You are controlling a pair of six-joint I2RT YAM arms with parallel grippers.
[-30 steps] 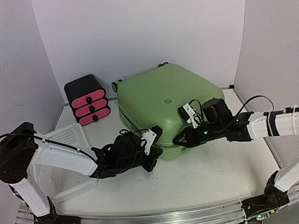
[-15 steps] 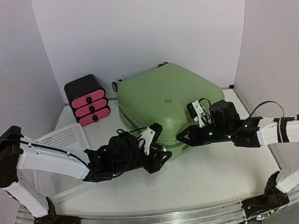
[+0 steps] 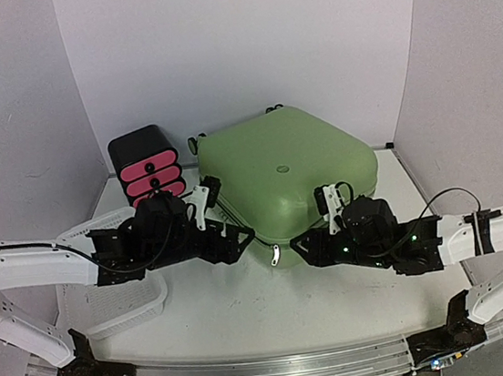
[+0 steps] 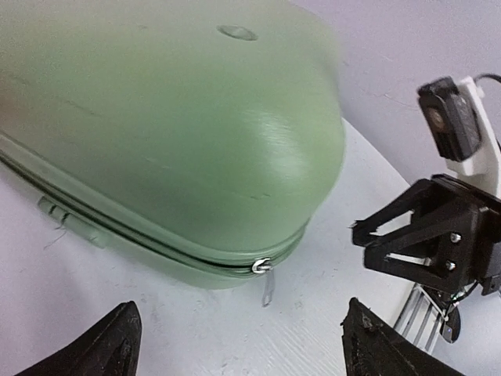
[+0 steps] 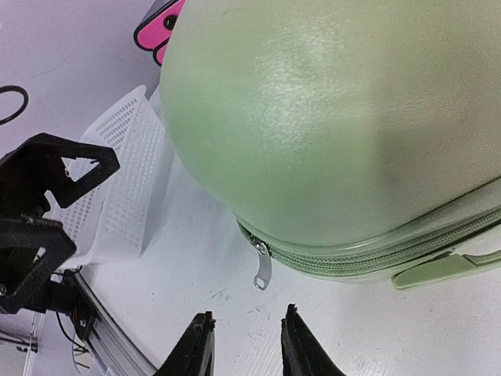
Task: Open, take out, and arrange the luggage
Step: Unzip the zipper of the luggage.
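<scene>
The luggage (image 3: 286, 170) lies flat on its side in the middle of the table (image 3: 248, 308), toward the back. It is zipped shut. Its long way runs from the far left, where 2 black wheels (image 3: 196, 143) stick out, to the near right. 1 round corner points at the near edge, between the 2 arms. The zipper pull (image 3: 275, 256) hangs down at that corner.

The left gripper (image 3: 240, 242) is just beside the luggage's near left side. Its fingers are spread wide and hold nothing. The right gripper (image 3: 300, 244) is just to the right of the zipper pull. Its fingers (image 5: 196, 345) have a small gap between them, and nothing is in the gap.

The table is white. A metal rail (image 3: 256, 371) runs along its near edge. Pale walls stand at the back and on both sides.

A black box (image 3: 146, 169) with 3 pink fronts sits left of the luggage. A white basket (image 3: 108, 288) lies nearer, on the left.

A small round mark (image 3: 279, 170) is on top of the luggage. It is too small to read.
</scene>
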